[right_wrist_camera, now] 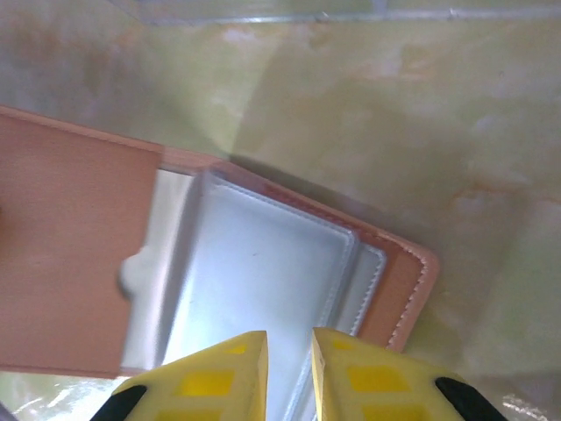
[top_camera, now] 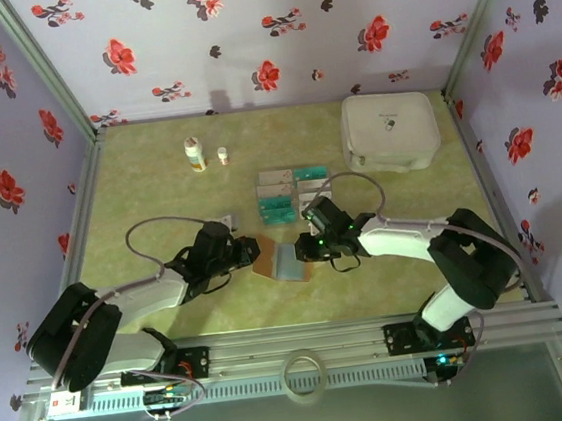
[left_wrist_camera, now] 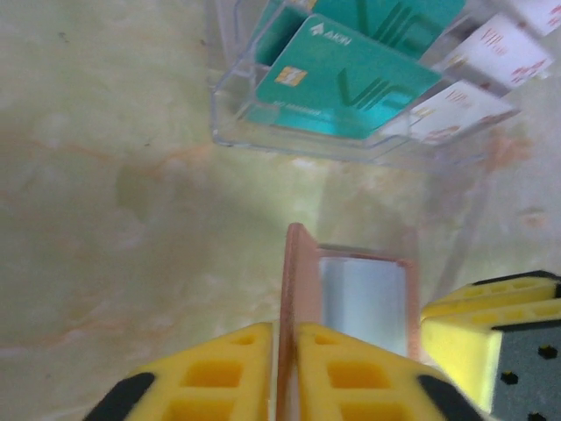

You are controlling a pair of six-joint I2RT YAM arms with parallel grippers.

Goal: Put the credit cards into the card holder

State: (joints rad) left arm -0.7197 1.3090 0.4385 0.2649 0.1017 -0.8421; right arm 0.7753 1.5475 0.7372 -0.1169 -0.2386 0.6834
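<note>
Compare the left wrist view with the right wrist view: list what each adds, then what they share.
Left wrist adds: a clear plastic compartmented tray holding teal-green cards and pale silver-grey cards, and the left gripper clamping a flap of the small pinkish-brown leather-like card holder. Right wrist adds: the holder's stitched edge, with the right gripper above its sleeves. Shared: the open holder, its silver-grey lining, the pale green marbled table.

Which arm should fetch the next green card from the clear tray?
Probably right. The left gripper pinches the card holder open, while the right gripper sits nearer the tray.
</note>
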